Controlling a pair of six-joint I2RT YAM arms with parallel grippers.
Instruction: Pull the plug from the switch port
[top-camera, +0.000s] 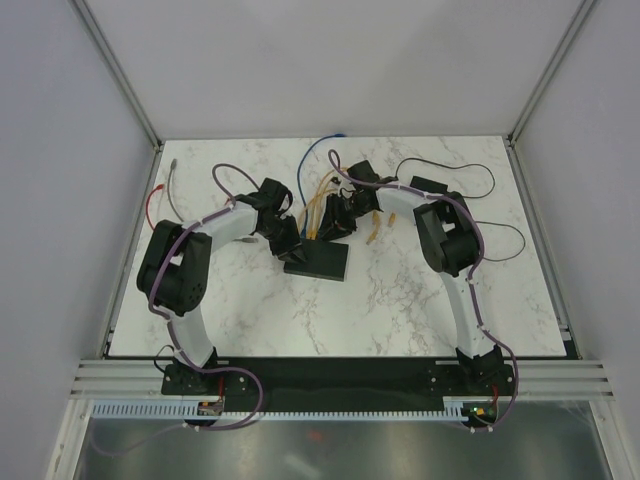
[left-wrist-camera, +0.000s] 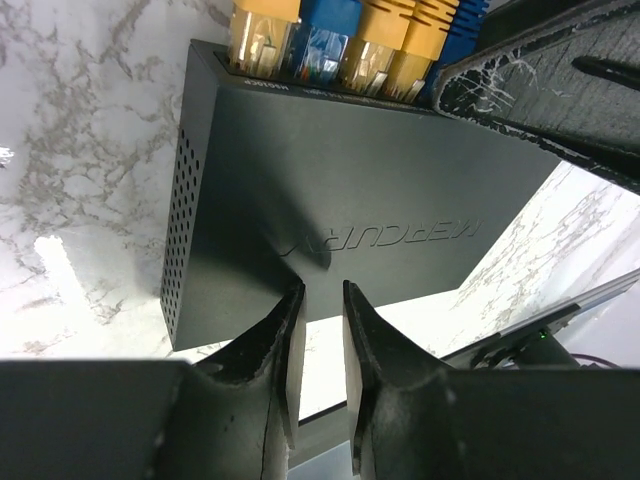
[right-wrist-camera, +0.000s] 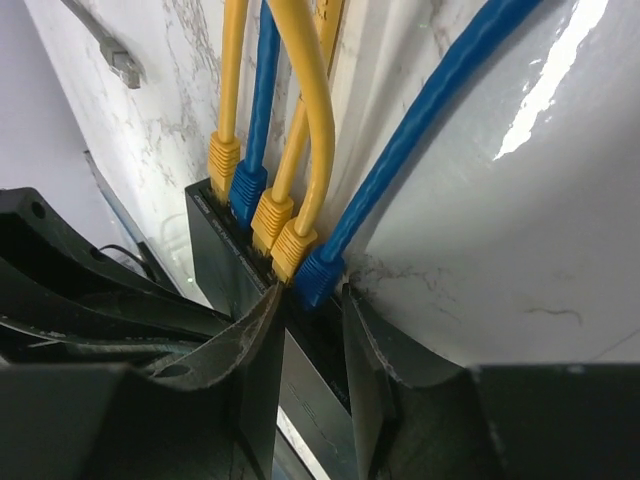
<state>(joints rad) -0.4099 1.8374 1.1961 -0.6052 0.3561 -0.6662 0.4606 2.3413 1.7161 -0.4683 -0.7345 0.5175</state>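
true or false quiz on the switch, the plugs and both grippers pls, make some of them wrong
1. The flat black rectangular switch has five plugs in its ports: three yellow plugs and two blue plugs. True.
2. The right gripper has one finger on each side of the blue plug at the end of the row. True.
3. The left gripper is at the switch's port edge. False: it is at the opposite long edge.
4. The switch stands on its edge. False: it lies flat on the white marble table.
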